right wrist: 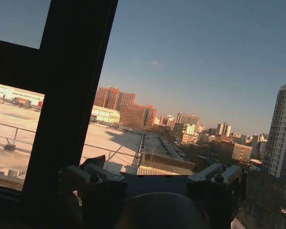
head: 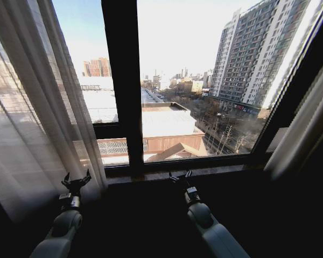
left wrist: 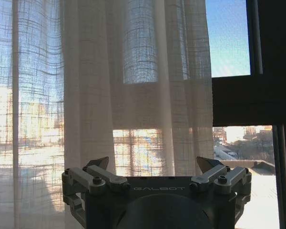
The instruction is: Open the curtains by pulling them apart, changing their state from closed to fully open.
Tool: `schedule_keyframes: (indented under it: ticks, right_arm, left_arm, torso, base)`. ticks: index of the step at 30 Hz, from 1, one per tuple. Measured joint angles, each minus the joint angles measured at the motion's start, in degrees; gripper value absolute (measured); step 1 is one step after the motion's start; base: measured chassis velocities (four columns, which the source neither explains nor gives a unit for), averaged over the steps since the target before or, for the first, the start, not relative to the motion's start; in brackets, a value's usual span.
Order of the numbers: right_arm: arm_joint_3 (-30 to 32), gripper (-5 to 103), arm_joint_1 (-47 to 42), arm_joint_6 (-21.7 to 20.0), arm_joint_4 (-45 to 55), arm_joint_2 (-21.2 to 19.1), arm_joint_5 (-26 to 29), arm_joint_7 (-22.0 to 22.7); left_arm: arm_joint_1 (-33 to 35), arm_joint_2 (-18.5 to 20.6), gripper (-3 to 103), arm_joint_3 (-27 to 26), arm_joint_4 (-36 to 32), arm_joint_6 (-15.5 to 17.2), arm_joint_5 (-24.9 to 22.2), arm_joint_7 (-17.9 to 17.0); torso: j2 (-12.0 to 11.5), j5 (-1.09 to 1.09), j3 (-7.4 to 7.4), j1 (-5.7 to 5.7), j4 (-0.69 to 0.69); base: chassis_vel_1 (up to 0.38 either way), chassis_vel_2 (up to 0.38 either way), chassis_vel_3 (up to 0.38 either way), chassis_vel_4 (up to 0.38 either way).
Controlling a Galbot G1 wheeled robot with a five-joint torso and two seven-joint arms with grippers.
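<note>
Left gripper (head: 76,181): raised upright beside bunched left curtains (head: 37,107), jaws open, empty. Right gripper (head: 180,176): raised before dark window frame (head: 123,80), jaws open, empty.

Before me stands a tall dark window frame (head: 124,80) with a low dark sill (head: 177,173). Through its clear glass I see bright daylight, a grey high-rise tower (head: 253,54) and a flat pale rooftop (head: 164,122).
</note>
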Motion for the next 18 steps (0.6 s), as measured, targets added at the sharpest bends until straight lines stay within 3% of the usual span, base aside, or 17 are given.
schedule_keyframes:
  ticks: [18]
  right_arm:
    - [0.0, 100, 0.0, 0.0, 0.0, 0.0, 0.0, 0.0]
  left_arm:
    - [-2.7, 0.0, 100, 1.5, 2.3, -0.3, -0.1, 0.1]
  torso:
    - [0.0, 0.0, 0.0, -0.01, 0.0]
  base:
    - [-0.034, 0.031, 0.042, -0.033]
